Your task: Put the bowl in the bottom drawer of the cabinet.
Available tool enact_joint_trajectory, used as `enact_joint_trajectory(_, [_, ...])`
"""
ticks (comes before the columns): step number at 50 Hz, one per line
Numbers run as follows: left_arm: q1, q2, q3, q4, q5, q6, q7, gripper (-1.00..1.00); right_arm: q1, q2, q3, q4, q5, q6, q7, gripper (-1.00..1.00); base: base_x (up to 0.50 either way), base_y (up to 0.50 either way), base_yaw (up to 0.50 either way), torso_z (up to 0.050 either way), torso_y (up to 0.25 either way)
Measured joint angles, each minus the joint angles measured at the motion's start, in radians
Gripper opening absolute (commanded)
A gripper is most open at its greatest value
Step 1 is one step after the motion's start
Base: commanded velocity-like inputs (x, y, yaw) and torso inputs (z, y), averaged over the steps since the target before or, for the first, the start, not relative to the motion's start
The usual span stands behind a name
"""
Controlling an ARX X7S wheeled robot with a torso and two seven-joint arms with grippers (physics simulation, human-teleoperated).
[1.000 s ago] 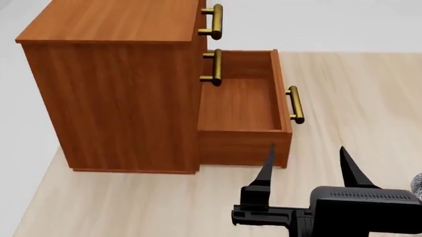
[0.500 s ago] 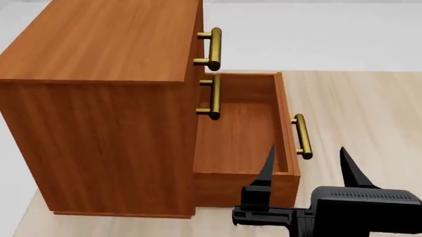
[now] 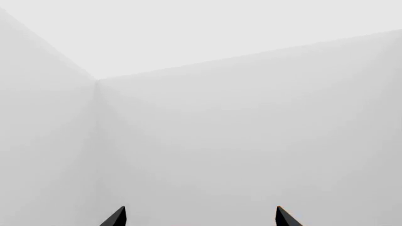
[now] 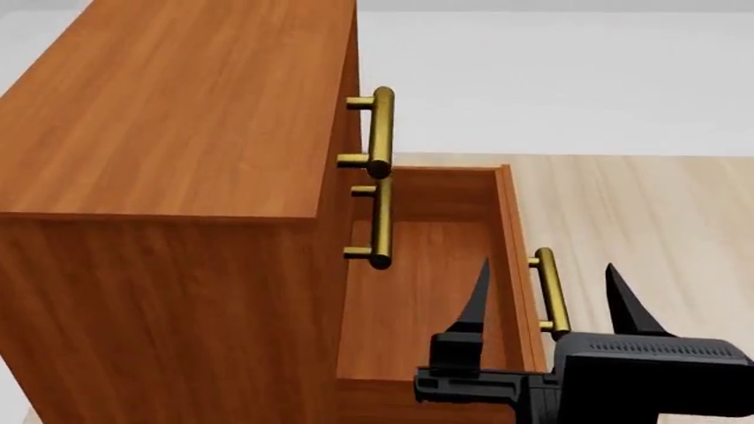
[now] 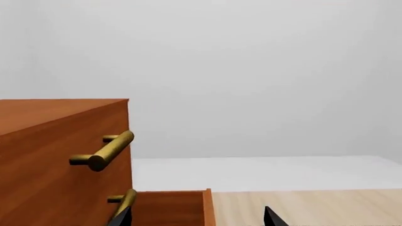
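Observation:
The bowl is out of view. The reddish-brown cabinet [image 4: 177,115] fills the left of the head view. Its bottom drawer [image 4: 412,300] stands pulled out, showing a bare wooden floor and a brass handle [image 4: 550,296] on its front. My right gripper [image 4: 548,265] is open and holds nothing. Its fingers point forward, clear of the drawer's front wall and handle. In the right wrist view the open right gripper [image 5: 196,209] faces the cabinet [image 5: 56,141] and the drawer's wall [image 5: 172,207]. My left gripper [image 3: 200,209] is open, empty, and faces bare white walls.
Two upper drawers are shut, each with a brass bar handle, the top one [image 4: 380,132] and the middle one [image 4: 380,225]. Pale wood flooring [image 4: 659,221] lies right of the drawer, with white floor [image 4: 566,79] beyond it.
The head view has closed in on the cabinet, which looks larger and lower in frame. The open drawer has come under my right gripper, whose spread has not changed.

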Motion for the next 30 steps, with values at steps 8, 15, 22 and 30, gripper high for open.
enact_joint_trajectory(8, [0.006,-0.003,-0.001,0.001,-0.001,0.006,-0.001,1.0,-0.003,0.002,-0.002,0.0,0.004,-0.002,0.002,1.0,0.0,0.0,0.0,0.0,0.0])
enact_joint_trajectory(15, [0.007,-0.007,-0.001,0.003,-0.005,0.009,-0.004,1.0,-0.006,0.005,-0.004,-0.003,0.007,-0.005,0.003,1.0,0.0,0.0,0.0,0.0,0.0])
enact_joint_trajectory(22, [0.006,-0.01,-0.003,0.004,-0.012,0.009,-0.009,1.0,-0.009,0.009,-0.006,-0.006,0.009,-0.006,0.004,1.0,0.0,0.0,0.0,0.0,-0.154])
enact_joint_trajectory(30, [0.006,-0.014,-0.006,0.006,-0.022,0.009,-0.015,1.0,-0.013,0.013,-0.007,-0.012,0.013,-0.006,0.007,1.0,0.0,0.0,0.0,0.0,-0.162])
